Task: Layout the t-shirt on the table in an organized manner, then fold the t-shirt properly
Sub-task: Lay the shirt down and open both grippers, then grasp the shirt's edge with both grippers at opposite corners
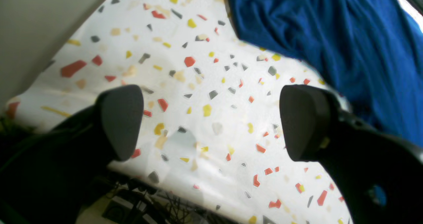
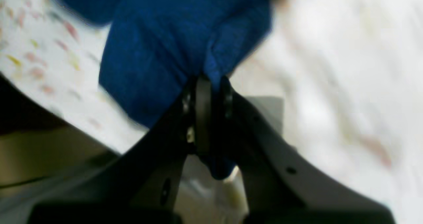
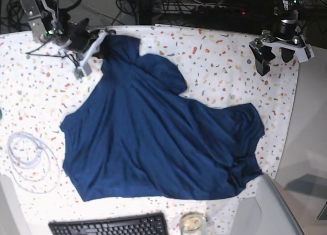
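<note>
In the base view the t-shirt (image 3: 148, 143) lies spread across the middle of the table (image 3: 225, 51), wrinkled, with one part drawn up toward the upper left of the frame and another lobe reaching out to the right edge; its lower hem runs just above the keyboard (image 3: 110, 226) at the bottom. The right gripper (image 3: 97, 45), in the upper left of that frame, has its jaws pressed together on a pinch of the shirt's upper corner; the right wrist view, though blurred, shows the blue cloth (image 2: 172, 52) bunched and clamped between the two fingers (image 2: 202, 111). The left gripper (image 3: 275, 53) hangs over bare cloth in the upper right of the base view, well apart from the shirt, jaws spread wide with nothing between them; in the left wrist view its two dark pads (image 1: 121, 121) stand apart over the flecked table (image 1: 198, 118), with the shirt (image 1: 330, 39) in the upper right of the frame. A coil of white cable (image 3: 30, 161) lies at the table's left, beside the shirt
</note>
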